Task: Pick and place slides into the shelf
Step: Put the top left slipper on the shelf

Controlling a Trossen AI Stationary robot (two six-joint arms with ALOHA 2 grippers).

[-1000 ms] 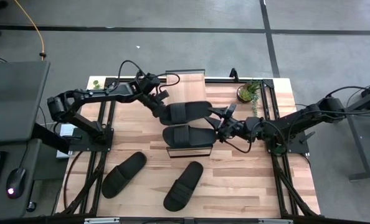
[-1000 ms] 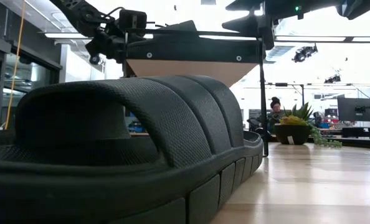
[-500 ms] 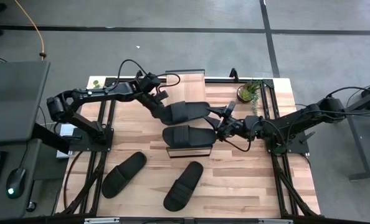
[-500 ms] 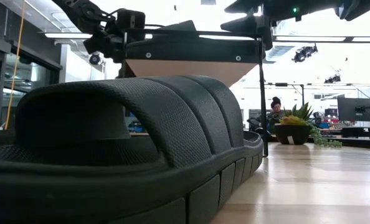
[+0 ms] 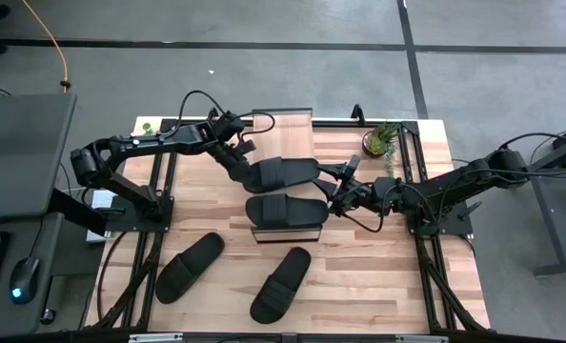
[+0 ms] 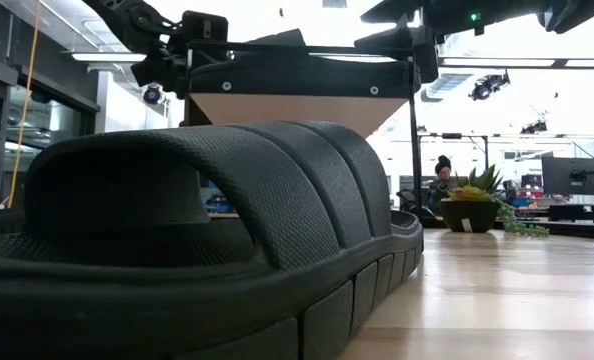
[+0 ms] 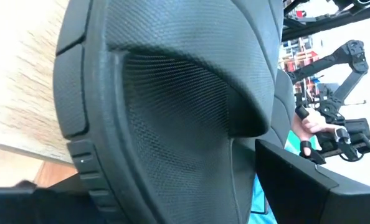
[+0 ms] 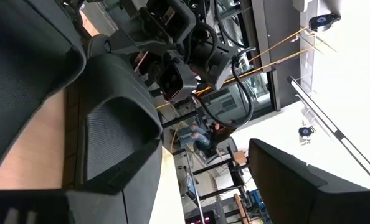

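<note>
Left tool: the left tool (image 5: 242,171) sits at the toe end of the upper slide (image 5: 285,171) on the shelf (image 5: 288,232); its fingers stand spread, and the left wrist view is filled with the slide's strap, so contact cannot be told.
Right tool: the right tool (image 5: 338,203) is at the right end of the upper slide, fingers apart; whether it touches the slide cannot be told.
Slides on the shelf: both lie side by side across the plank.
Slides left: two loose slides (image 5: 189,267) lie on the bench (image 5: 359,276) near its front edge, well apart from the shelf; one of them fills the low view.
Risk, retreat: a finger may catch the strap or sole as either arm backs off; that would drag a slide off the plank.
Risk, crowding: the plank looks about as wide as a slide is long; two more slides need room, and a careless placement may push a seated one off.
Risk, arms: both tools work near each other over the shelf; simultaneous moves may bring them into contact.
Bystander item: the potted plant (image 5: 380,140) stands near the right arm's path.
</note>
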